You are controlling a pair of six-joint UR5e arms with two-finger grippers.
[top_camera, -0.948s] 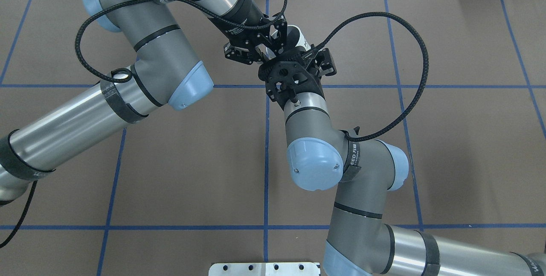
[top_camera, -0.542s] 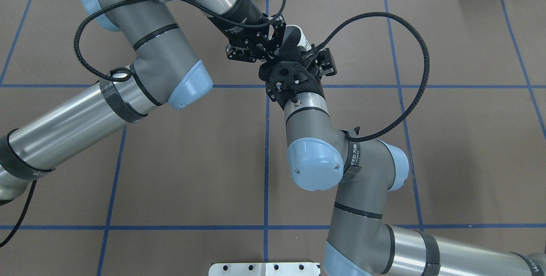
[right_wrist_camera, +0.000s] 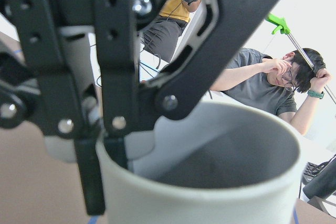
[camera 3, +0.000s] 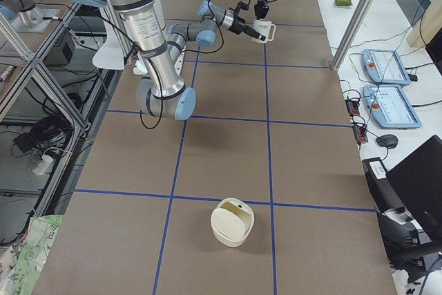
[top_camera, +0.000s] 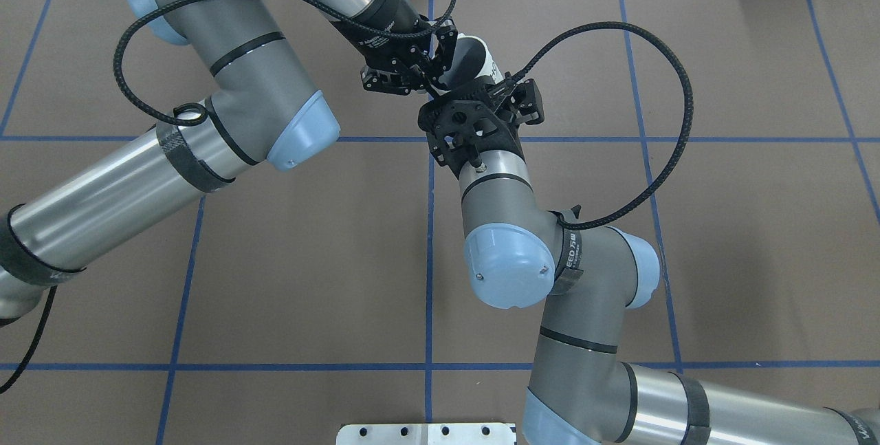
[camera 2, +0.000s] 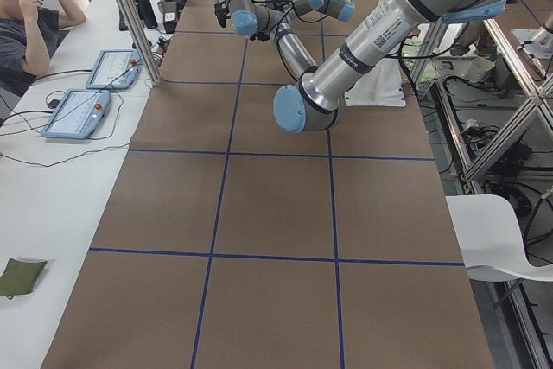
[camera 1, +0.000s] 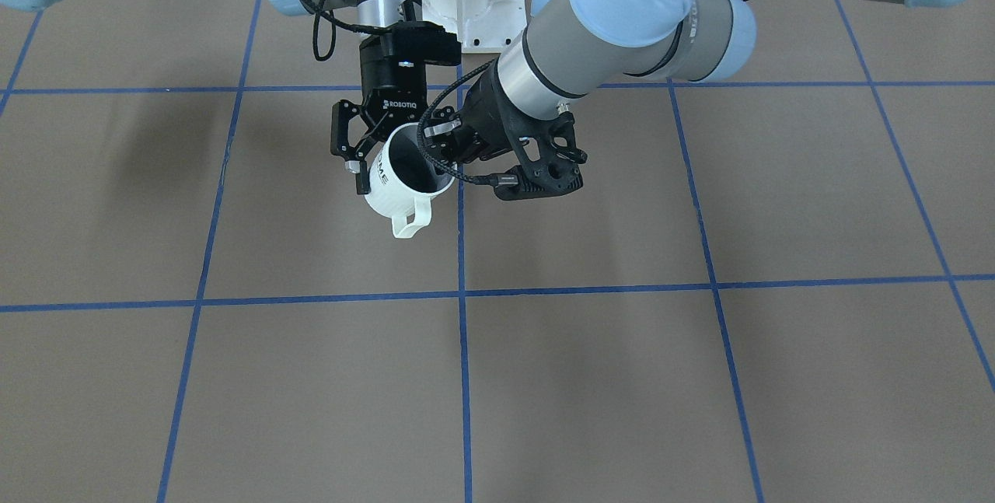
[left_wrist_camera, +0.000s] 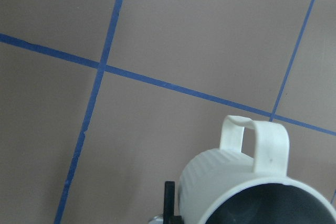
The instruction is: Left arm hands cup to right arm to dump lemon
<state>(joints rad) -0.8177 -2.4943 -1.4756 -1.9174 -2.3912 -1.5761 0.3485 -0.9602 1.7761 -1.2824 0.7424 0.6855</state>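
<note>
While it hung tilted above the table (camera 1: 622, 378), the cup (camera 1: 396, 188) sat between both pincers, with its handle pointing away from the robot. The left gripper (camera 1: 449, 155) pinched the rim wall, one finger inside and one outside. The right gripper (camera 1: 396, 155) was at the cup's rim, jaws wide. A braided cable (camera 1: 420, 141) looped across the mouth. A cream round container (camera 3: 232, 222) lay well apart, toward the table's right end.

Off-white ribbed cup (camera 1: 392, 196) with black lettering, held aloft over the table, slightly tilted, grey inside showing, handle pointing away from the robot; pinched at the rim by left gripper (camera 1: 445, 157), right gripper (camera 1: 392, 157) alongside.
</note>
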